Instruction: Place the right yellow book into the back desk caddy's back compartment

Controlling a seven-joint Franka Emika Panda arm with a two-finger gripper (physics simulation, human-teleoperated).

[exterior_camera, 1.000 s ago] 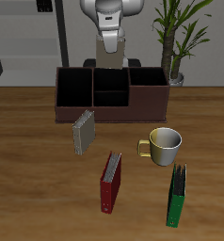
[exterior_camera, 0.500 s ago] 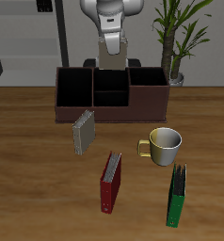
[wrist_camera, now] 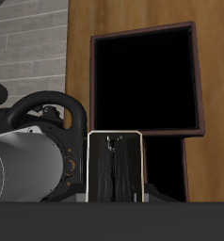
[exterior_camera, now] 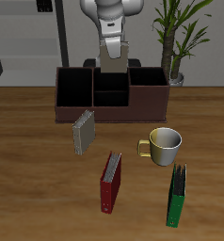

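My gripper (exterior_camera: 112,56) is shut on the right yellow book (exterior_camera: 112,64), a small grey-tan book that hangs upright just above the back edge of the back desk caddy (exterior_camera: 112,112). The caddy is a long dark reddish-brown box with four black-lined bays. The book is over the back compartment (exterior_camera: 111,87), the rear middle bay. In the wrist view the held book (wrist_camera: 116,168) shows end-on, with a pale frame around dark ribbing, and a black bay (wrist_camera: 147,80) with a brown rim lies beyond it. My fingers are hidden there.
A second grey-tan book (exterior_camera: 83,132) stands before the caddy. A red book (exterior_camera: 110,182), a green book (exterior_camera: 177,196) and a pale mug (exterior_camera: 164,146) are nearer the table's front edge. A potted plant (exterior_camera: 177,38) stands behind the caddy's end.
My gripper has shifted a little sideways with the book, from behind the rear middle bay's edge to more squarely over that bay. Nothing on the table has moved.
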